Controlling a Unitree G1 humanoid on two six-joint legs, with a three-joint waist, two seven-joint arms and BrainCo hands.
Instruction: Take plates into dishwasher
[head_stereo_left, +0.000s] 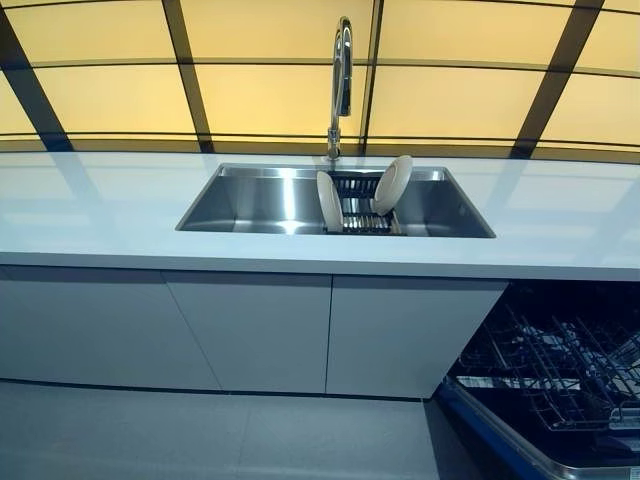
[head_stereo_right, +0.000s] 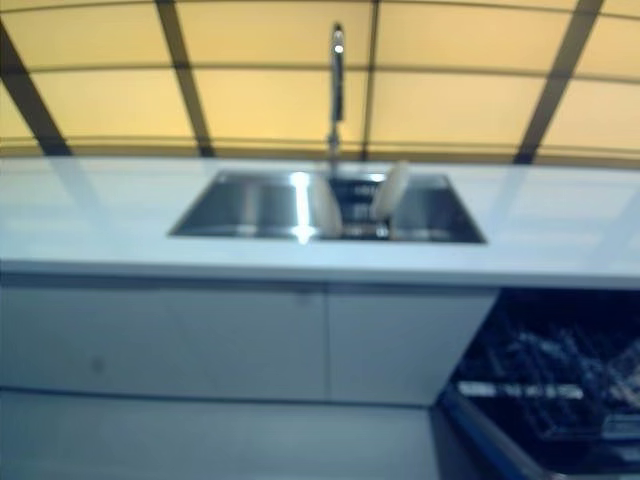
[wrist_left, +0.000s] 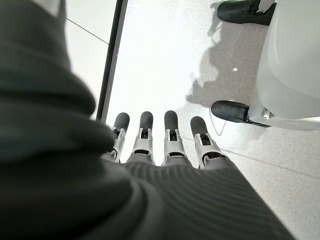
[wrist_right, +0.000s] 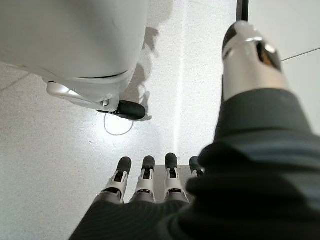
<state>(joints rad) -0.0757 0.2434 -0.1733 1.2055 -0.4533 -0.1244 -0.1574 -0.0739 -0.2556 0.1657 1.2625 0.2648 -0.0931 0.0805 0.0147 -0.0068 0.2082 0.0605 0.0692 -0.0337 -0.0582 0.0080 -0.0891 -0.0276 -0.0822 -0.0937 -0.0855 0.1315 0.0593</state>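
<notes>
Yellow panelled wall (head_stereo_left: 280, 70) with dark bars filled the upper frame, a white countertop (head_stereo_left: 100, 210) ran across the middle, pale cabinet doors (head_stereo_left: 250, 335) below. The steel sink (head_stereo_left: 250, 200) sat centre frame under the tap (head_stereo_left: 342, 80). Two plates stood on edge in a dark rack (head_stereo_left: 360, 205) inside the sink, the left plate (head_stereo_left: 329, 200) and the right plate (head_stereo_left: 392, 184) leaning apart, probably racked upright so a hand could take each by its rim. The dishwasher (head_stereo_left: 560, 380) was open at lower right, its wire basket pulled out, seemingly ready to receive them. Neither hand showed in the head views. The left hand (wrist_left: 160, 145) and right hand (wrist_right: 150, 182) hung over the floor (wrist_left: 165, 60), fingers straight, released, grasping nothing. No plate picked yet.
</notes>
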